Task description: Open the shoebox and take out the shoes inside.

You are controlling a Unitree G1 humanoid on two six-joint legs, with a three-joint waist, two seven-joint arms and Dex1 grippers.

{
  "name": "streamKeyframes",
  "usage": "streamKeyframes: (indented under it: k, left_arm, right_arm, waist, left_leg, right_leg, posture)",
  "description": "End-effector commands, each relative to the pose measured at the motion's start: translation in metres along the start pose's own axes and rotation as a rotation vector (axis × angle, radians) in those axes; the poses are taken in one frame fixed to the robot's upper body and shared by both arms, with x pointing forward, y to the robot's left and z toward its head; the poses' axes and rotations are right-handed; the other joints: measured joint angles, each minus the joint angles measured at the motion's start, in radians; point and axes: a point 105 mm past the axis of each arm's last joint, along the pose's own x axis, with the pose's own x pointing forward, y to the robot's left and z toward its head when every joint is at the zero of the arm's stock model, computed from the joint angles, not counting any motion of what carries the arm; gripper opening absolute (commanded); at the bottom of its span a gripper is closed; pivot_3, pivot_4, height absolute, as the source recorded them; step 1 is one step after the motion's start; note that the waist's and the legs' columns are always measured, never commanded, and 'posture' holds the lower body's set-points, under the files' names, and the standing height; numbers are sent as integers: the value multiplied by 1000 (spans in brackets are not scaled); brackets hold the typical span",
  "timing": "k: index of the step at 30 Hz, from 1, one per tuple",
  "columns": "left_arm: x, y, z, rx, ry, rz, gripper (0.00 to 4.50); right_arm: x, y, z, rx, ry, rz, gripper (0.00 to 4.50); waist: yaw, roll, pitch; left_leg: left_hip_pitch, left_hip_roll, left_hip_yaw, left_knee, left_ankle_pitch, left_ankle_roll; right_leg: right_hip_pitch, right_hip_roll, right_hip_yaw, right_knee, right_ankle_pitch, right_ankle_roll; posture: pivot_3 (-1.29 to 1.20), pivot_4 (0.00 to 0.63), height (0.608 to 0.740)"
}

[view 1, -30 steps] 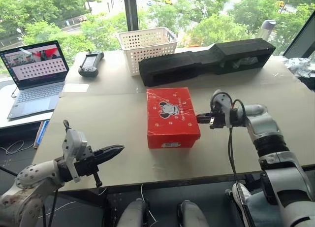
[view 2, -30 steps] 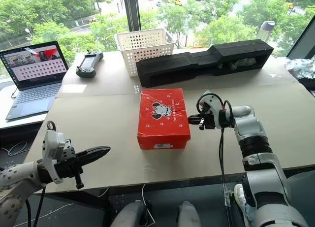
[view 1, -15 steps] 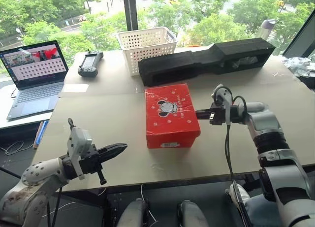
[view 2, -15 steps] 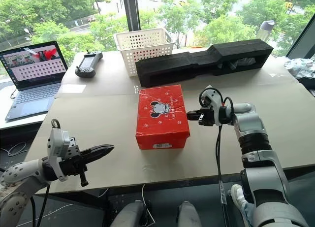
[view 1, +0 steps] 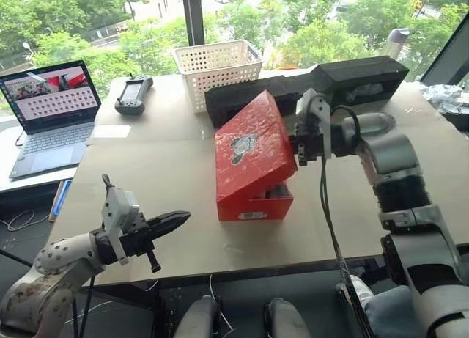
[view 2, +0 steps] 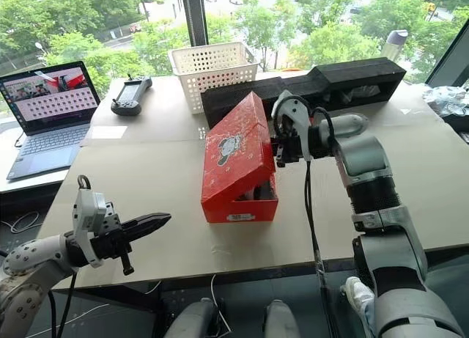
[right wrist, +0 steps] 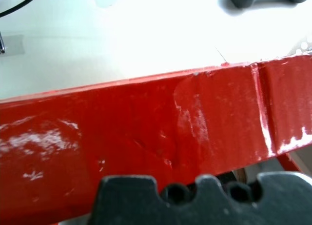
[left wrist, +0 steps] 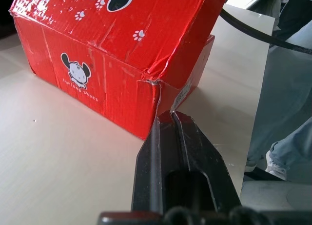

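Observation:
The red shoebox (view 1: 256, 203) stands mid-table, its lid (view 1: 248, 149) tipped up along the right side and hinged on the left. My right gripper (view 1: 295, 152) is shut and presses against the raised right edge of the lid from underneath; that red edge (right wrist: 146, 117) lies close across the right wrist view. The shoes are hidden under the lid; only a dark glimpse shows in the gap (view 1: 275, 192). My left gripper (view 1: 179, 220) is shut on nothing, hovering near the table's front left and pointing at the box's near corner (left wrist: 151, 83).
Behind the box lies a long black foam block (view 1: 322, 85) with a white perforated basket (view 1: 218, 68) to its left. A black controller (view 1: 134, 94) and an open laptop (view 1: 51, 107) sit at the far left. Bare tabletop (view 1: 146, 169) lies left of the box.
My right gripper has risen and moved left, lifting the lid's right edge from flat to steeply tilted. The left gripper has stayed in place.

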Motion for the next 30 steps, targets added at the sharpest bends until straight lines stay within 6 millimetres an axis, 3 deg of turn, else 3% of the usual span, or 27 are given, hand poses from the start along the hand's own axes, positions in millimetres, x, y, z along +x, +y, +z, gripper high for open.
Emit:
streamKeyframes:
  k: [1,3,4,6,11,18,25,30]
  left_arm:
    - [1,-3,6,32,-28,-7,8]
    - [2,-5,7,31,-31,-9,8]
    - [2,-5,7,31,-33,-9,8]
    - [2,-5,8,32,-34,-8,8]
    - [1,-6,8,34,-35,4,8]
    - [-1,-1,14,53,-34,-4,8]
    - [-8,40,38,150,-31,-31,8]
    - [2,58,38,172,-13,-100,8]
  right_arm:
    - [22,-1,71,-116,-170,-88,398]
    - [28,3,110,-81,-335,-105,398]
    - [28,4,118,-68,-372,-113,398]
    - [29,0,114,-57,-358,-143,398]
    - [17,-18,78,-20,-251,-216,398]
    - [-1,-26,27,40,-35,-242,398]
    - [-6,-20,-24,133,183,-257,398]
    - [-3,-15,-40,176,234,-281,398]
  waist:
    - [-1,0,0]
    - [1,0,0]
    - [3,0,0]
    - [13,0,0]
    - [30,-1,0]
    - [16,-1,0]
    - [6,-1,0]
    - [7,-1,0]
  left_leg:
    - [0,0,0,-1,0,0]
    - [0,0,0,-1,0,0]
    - [0,0,0,-4,1,-1]
    - [0,0,0,-6,2,-3]
    - [1,-1,0,-7,1,-4]
    - [1,0,3,-7,1,-4]
    - [2,2,5,-7,2,-3]
    - [1,2,6,-7,4,0]
  right_leg:
    - [-1,1,1,0,1,-1]
    - [-2,3,1,1,5,1]
    - [-3,3,2,0,5,1]
    - [-6,5,4,0,5,1]
    - [-5,4,2,-3,6,0]
    - [-3,6,8,-1,6,-3]
    - [-3,8,7,-1,5,-3]
    - [-4,8,8,-2,7,0]
  posture:
    - [0,150,737]
    - [0,150,737]
    - [0,150,737]
    - [0,150,737]
    - [0,150,737]
    - [0,150,737]
    - [0,150,737]
    - [0,150,737]
